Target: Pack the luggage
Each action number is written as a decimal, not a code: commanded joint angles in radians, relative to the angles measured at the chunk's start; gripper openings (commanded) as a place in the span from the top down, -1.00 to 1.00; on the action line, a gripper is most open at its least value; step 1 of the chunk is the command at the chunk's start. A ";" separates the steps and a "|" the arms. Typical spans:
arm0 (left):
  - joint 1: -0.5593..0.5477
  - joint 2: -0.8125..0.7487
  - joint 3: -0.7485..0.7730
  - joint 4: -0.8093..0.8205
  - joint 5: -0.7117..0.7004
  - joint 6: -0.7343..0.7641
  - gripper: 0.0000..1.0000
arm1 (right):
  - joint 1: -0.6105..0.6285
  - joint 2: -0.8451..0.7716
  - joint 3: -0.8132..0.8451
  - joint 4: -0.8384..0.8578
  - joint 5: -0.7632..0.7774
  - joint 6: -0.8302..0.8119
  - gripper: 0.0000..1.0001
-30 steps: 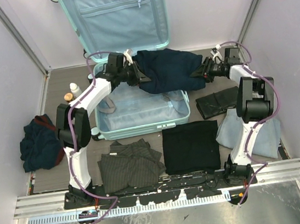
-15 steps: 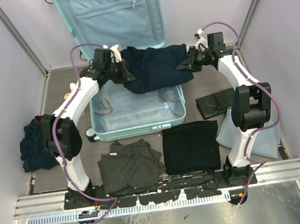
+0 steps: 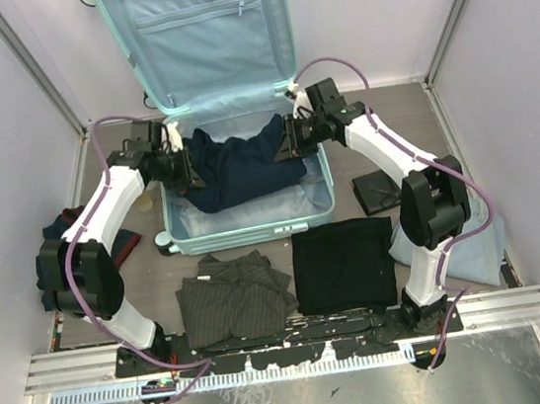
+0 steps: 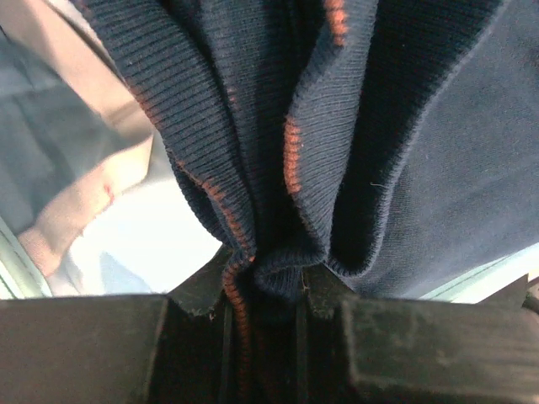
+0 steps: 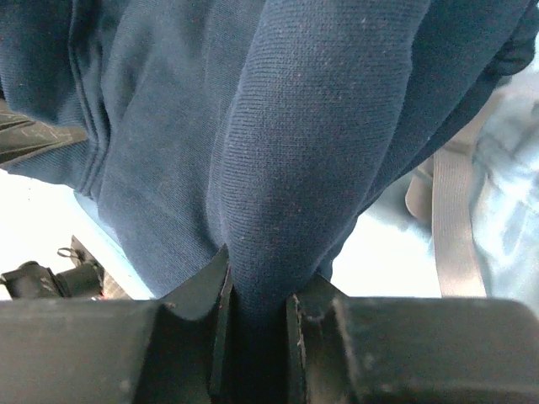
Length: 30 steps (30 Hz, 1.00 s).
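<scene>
The mint-green luggage point(image 3: 254, 232) lies open at the table's middle back, its lid with blue lining and zip pocket point(image 3: 196, 32) propped upright. A navy sweater point(image 3: 240, 161) with orange-flecked ribbing hangs between both grippers over the luggage's lower half, its bottom sagging into the shell. My left gripper point(image 3: 184, 165) is shut on the sweater's ribbed edge point(image 4: 269, 151) at the left. My right gripper point(image 3: 292, 139) is shut on a fold of the sweater point(image 5: 278, 151) at the right.
A grey striped garment point(image 3: 233, 297) and a folded black garment point(image 3: 343, 264) lie in front of the luggage. A dark pouch point(image 3: 378, 190) and a pale blue cloth point(image 3: 476, 254) are at the right. A dark heap point(image 3: 54, 260) lies at the left.
Both grippers have carried the navy sweater leftward and down, from above the luggage's right rear corner to over its lower shell. The luggage also shifted slightly left early on.
</scene>
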 commanded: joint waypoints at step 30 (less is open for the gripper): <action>0.049 -0.177 -0.123 -0.124 0.050 0.144 -0.44 | -0.059 -0.167 0.057 -0.260 0.115 -0.280 -0.56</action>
